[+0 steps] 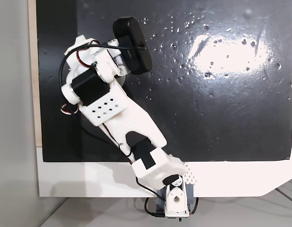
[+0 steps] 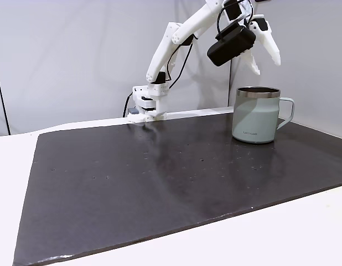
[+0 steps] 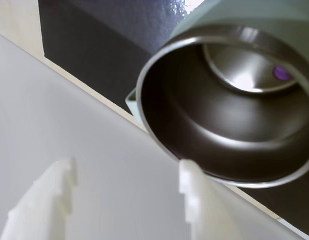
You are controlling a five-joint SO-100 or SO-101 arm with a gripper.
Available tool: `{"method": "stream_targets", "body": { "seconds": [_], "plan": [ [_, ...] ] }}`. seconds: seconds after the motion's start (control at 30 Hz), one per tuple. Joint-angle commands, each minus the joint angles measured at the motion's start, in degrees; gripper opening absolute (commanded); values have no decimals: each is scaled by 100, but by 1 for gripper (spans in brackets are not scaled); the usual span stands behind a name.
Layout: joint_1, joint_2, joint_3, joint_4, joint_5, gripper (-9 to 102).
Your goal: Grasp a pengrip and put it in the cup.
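Dark glossy rectangular mat point(image 2: 160, 172) spread over a white tabletop point(image 2: 281, 238), grey wall behind. White 3D-printed arm point(image 2: 176, 39) reaching from its base at the mat's far edge, with a black rounded camera module point(image 2: 231, 45) mounted beside the wrist and screening the cup in the top-down fixed view. 1 pale green cylindrical metal mug with brushed steel rim and flat handle point(image 2: 258, 114), upright near the mat's right edge in the side fixed view. 1 small light-purple pengrip point(image 3: 280, 73), seen in the wrist view on the mug's shiny round bottom. 1 white two-finger gripper point(image 2: 266, 58) poised above the mug, fingers spread apart, empty.
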Motion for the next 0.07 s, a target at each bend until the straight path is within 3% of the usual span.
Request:
{"method": "stream_targets", "body": {
  "seconds": [0.0,0.03],
  "plan": [
    [-9,246,-220,53,-44,25],
    [-9,246,-220,53,-44,25]
  ]
}}
